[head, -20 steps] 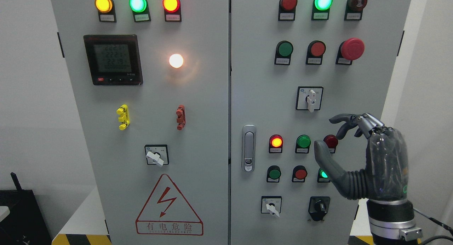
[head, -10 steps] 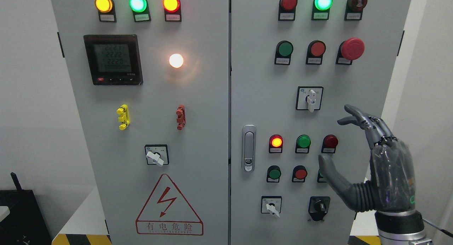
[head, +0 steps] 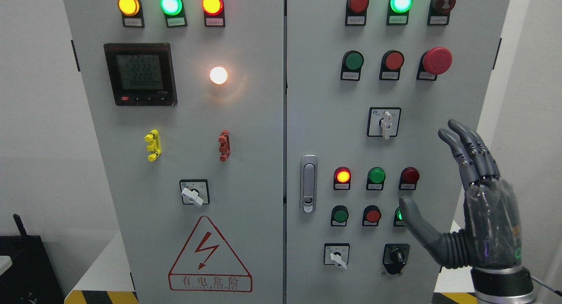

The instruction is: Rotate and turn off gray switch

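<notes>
Digital meter (head: 140, 73) at upper left of the cabinet, a lit white lamp (head: 218, 75) to its right. Red mushroom button (head: 436, 60) upper right. Warning triangle (head: 210, 255) lower left; door latch (head: 308, 184) mid-panel.

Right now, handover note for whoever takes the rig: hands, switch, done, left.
Right hand: open, fingers spread, holding nothing, raised at the lower right in front of the cabinet's right door.
Left hand: not in view.
Gray switch sits mid-door, up and left of the hand, handle pointing down, untouched.
Done or not: cannot tell whether it is already off.
Left: if it is not off, grasp the handle and rotate it.
</notes>
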Robot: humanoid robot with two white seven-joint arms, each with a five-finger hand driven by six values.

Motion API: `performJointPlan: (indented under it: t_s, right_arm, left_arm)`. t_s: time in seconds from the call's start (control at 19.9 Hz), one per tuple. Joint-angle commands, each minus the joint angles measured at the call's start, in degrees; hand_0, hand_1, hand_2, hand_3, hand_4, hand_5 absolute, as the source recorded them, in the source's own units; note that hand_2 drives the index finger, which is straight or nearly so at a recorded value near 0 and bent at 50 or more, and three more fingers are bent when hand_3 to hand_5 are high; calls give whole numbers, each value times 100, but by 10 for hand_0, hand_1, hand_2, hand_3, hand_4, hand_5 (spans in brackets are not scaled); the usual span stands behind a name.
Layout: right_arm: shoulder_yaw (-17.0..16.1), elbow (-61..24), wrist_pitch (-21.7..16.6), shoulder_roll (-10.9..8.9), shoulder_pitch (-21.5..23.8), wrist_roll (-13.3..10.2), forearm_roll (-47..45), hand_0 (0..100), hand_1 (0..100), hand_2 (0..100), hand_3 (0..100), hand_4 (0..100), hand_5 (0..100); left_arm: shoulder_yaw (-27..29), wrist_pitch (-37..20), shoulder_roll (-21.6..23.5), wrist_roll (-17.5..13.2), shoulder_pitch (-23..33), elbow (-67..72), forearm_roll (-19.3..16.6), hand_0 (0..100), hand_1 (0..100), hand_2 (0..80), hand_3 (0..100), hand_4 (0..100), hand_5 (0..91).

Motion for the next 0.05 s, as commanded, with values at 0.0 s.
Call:
performJointPlan:
  t_s: [0.0]
  right_arm:
    - [-32, -57, 4, 18, 19, 40, 0, 252, 290, 50, 20, 0, 0]
  left_arm:
    - [44, 1, 1, -3, -53, -149, 114, 120, 389, 0, 0, 0, 0]
